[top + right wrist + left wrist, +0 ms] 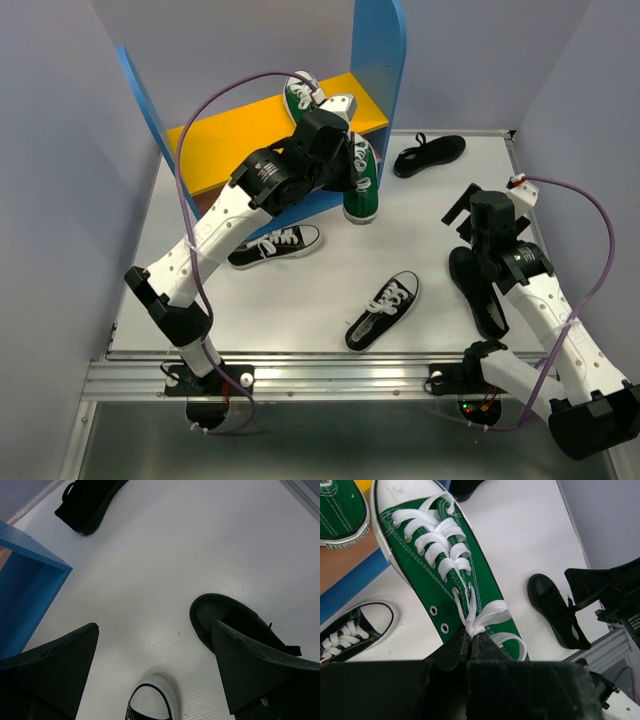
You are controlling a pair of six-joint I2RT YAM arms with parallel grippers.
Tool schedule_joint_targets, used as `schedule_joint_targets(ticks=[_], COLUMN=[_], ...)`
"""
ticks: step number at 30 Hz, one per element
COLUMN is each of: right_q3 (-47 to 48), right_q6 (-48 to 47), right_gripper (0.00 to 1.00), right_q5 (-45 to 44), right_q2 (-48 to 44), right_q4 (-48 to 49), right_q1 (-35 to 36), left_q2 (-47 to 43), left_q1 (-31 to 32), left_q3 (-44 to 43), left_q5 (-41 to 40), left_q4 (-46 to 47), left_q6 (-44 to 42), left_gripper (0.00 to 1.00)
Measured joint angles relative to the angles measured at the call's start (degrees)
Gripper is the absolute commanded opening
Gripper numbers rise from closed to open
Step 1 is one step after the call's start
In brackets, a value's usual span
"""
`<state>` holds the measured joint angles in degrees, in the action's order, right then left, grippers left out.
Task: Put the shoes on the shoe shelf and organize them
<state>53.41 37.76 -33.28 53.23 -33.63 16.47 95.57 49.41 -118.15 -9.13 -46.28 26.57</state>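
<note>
White table, white-laced green sneaker, pinched in left claw

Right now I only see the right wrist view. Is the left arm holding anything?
Observer: Yes, the left gripper is shut on a green sneaker, pinched at its laces.
Operator: Anything on the shelf?
Observer: The other green sneaker lies on the upper board of the shoe shelf.
Operator: Loose shoes on the table?
Observer: Four. The one outside your view is a black sneaker lying in front of the shelf.
</note>
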Motion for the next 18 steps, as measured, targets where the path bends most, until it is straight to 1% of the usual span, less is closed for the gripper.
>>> schedule_joint_targets(ticks=[2,6,7,9,11,14,17,18], right_q3=[0.0,0.0,0.0,0.0,0.0,0.0,0.0,0.0], right_q6=[0.0,0.0,0.1,0.2,0.3,0.2,0.2,0.2], right_gripper=[1.0,1.0,1.0,1.0,1.0,1.0,1.0,1.0], right_q5=[0.0,0.0,0.0,0.0,0.0,0.0,0.0,0.0], right_q2=[0.0,0.0,0.0,0.0,0.0,0.0,0.0,0.0], right_q4=[0.0,0.0,0.0,0.0,0.0,0.0,0.0,0.0], right_q1=[0.0,0.0,0.0,0.0,0.0,0.0,0.0,0.0], left_q2=[-0.3,-2.7,-3.3,-3.5,-3.3,-1.2,0.0,0.2], left_q1=[0.0,0.0,0.3,0.8,1.3,1.9,2.0,2.2], left_q3=[0.6,9.4,13.8,19.1,26.4,36.4,45.4,47.2], left_q5=[0.8,3.2,3.6,4.1,4.6,5.7,7.4,7.6], left_q4=[0.8,6.0,8.8,11.4,15.6,22.0,27.0,27.4], left_q6=[0.0,0.2,0.3,0.3,0.2,-0.2,-1.0,-1.3], left_gripper=[0.0,0.0,0.0,0.0,0.0,0.0,0.0,0.0])
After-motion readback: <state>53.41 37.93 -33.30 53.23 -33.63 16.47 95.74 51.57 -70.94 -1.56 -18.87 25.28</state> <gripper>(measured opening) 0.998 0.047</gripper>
